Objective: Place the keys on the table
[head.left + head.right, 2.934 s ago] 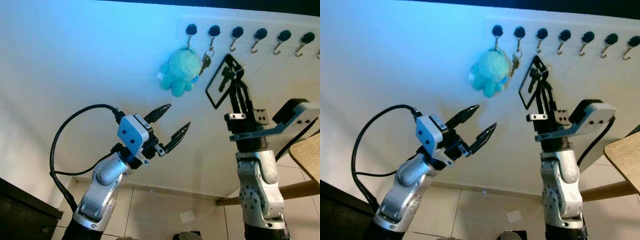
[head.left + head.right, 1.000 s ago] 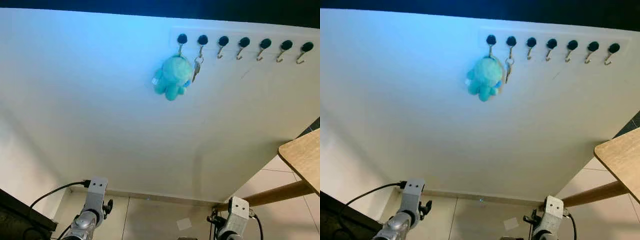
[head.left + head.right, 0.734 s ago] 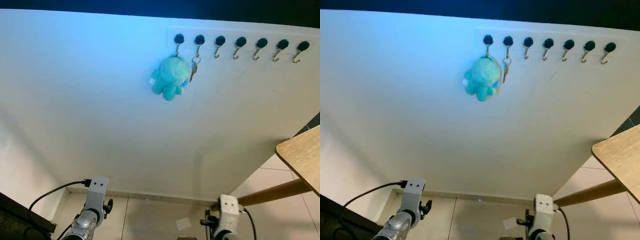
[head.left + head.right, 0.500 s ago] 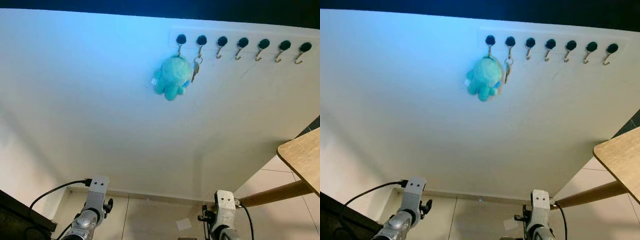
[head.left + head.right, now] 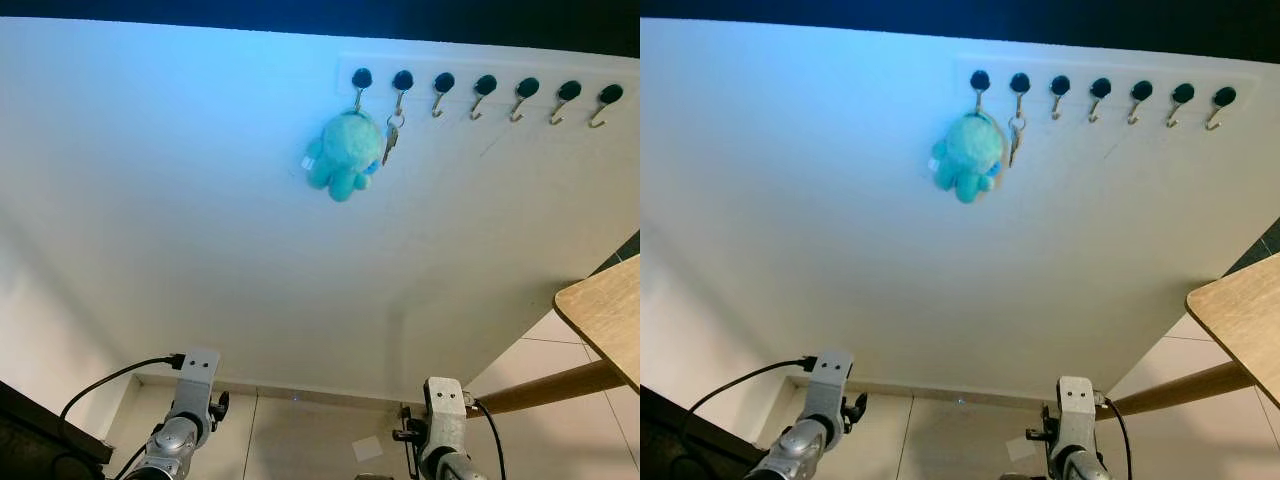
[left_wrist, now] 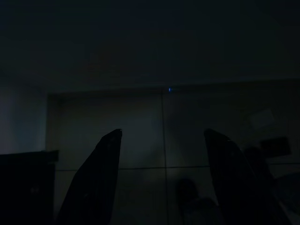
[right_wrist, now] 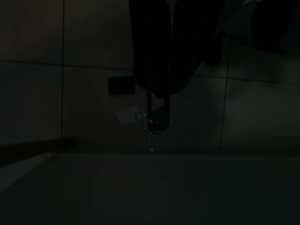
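— Keys (image 5: 390, 143) hang from the second hook of the hook rack (image 5: 483, 87) on the white wall (image 5: 200, 200), touching the teal plush toy (image 5: 345, 152) that dangles from the first hook. So nothing is on the worktop (image 5: 603, 315) yet, whose wooden corner shows at the robot's right, well apart from the hooks.

— Which step would you call it?

— By my reading, the carry: the pick-up is already done. Both arms are low, with just the left wrist (image 5: 193, 385) and right wrist (image 5: 441, 410) rising at the bottom of the head views, far below the keys.

— And the jaws?

— The left gripper (image 6: 161, 178) has its two fingers spread, with dim floor tiles between them. The right gripper (image 7: 159, 70) holds a black loop; a small, glinting metal ring hangs with it.

— What does the next move call for?

— Probably carrying what the right gripper holds to the worktop and setting it down there.

— Any change from earlier?

— About three seconds back both arms were raised before the wall, the right one near the hooks; now they are lowered. The keys and toy hang where they did.
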Controlling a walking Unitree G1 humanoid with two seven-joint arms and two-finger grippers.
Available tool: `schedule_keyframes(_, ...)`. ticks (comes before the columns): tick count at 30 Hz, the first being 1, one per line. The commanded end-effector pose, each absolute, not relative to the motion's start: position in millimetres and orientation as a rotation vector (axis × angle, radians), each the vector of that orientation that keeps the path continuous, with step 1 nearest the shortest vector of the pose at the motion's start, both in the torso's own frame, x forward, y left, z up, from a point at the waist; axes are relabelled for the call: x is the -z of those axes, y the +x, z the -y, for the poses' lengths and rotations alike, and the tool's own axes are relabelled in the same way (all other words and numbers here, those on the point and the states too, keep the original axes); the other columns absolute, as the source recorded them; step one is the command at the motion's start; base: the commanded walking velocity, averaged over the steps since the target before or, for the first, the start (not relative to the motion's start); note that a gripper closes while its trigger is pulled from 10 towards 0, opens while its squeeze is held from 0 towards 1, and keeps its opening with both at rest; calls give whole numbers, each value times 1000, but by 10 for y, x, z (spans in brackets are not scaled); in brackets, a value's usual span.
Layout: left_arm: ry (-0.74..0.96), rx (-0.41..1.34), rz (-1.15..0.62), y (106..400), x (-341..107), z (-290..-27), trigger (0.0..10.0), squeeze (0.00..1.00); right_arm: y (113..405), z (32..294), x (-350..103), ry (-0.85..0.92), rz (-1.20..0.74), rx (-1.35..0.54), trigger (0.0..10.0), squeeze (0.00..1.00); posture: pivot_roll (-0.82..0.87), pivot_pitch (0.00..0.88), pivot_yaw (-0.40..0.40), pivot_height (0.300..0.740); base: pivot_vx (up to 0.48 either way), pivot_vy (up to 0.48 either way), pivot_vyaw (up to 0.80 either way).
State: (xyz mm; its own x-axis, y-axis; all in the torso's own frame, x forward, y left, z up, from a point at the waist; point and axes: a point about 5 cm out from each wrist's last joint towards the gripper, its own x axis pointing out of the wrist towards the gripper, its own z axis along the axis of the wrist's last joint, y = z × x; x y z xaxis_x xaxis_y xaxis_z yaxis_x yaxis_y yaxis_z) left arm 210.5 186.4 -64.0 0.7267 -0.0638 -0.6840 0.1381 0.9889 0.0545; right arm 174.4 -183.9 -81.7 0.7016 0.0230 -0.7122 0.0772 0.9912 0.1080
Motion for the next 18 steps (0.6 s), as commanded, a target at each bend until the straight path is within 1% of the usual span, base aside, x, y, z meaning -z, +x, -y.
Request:
schedule_keyframes(1, 95, 126, -735, 2118, 633, -1812, 10000, 0, 1672, 1860, 855, 142, -824, 55, 10000, 0, 42, 36, -24, 740, 0, 0, 0)
schedule_keyframes(6, 85, 106, -682, 2180, 578, -1832, 10000, 0, 1653, 1874, 863, 140, -831, 63, 10000, 0, 43, 38, -25, 740, 0, 0, 0)
schedule_keyframes(18, 89, 115, -676, 2204, 559, -1840, 10000, 0, 1666, 1858, 862, 150, -831, 70, 10000, 0, 47, 48, -19, 740, 0, 0, 0)
